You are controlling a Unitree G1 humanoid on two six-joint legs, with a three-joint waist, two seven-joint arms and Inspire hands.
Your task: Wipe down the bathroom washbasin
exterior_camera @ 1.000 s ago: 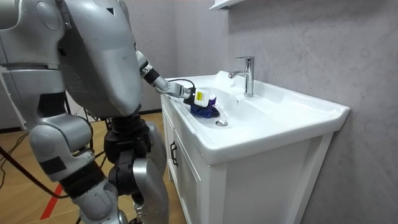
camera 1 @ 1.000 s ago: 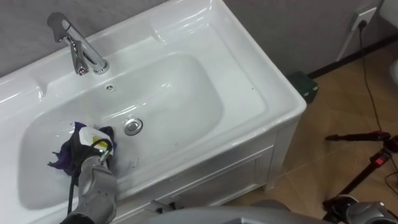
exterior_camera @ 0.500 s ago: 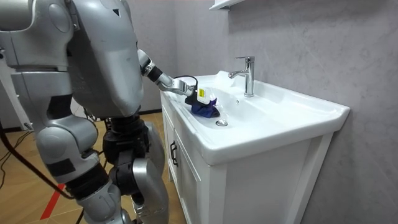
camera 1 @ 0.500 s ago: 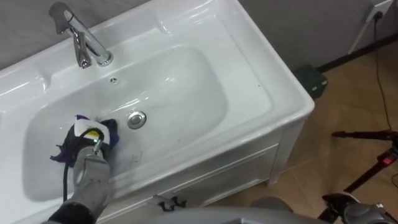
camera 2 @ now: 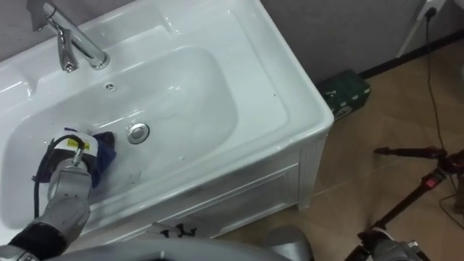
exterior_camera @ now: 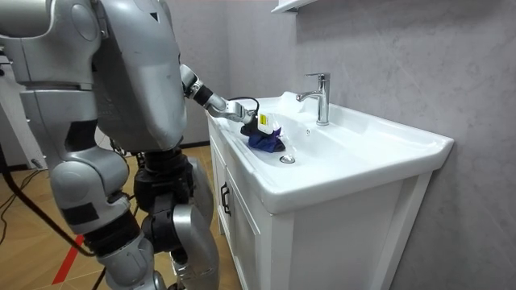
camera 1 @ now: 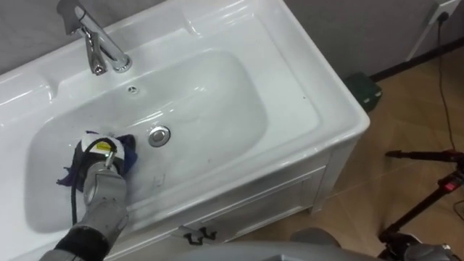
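Fingers point(camera 1: 93, 158) of the left hand point(camera 1: 104, 190) are laid down on a crumpled dark blue-purple cloth point(camera 1: 126, 151). Dark against dark, they cannot be told as spread, together or clamped on it. The cloth is bunched on the floor of the white rectangular ceramic basin point(camera 1: 217, 87), in its left half. Its long axis runs from the basin's near left up towards the round metal drain point(camera 1: 159, 135), and its blue end is just beside that drain. The purple end is seen at the hand's left.

The hand is held palm down with its silver back up, pointing away from the robot towards the basin's back wall. The forearm comes in over the near rim from the lower left. In the room view the arm is stretched forward and slightly down from the shoulder, and the robot is seen standing upright at the front of the white vanity cabinet point(exterior_camera: 242, 209).

The basin's long side runs from left to right, and a chrome tap point(camera 1: 98, 51) is mounted on the back ledge, its spout pointing into the bowl.
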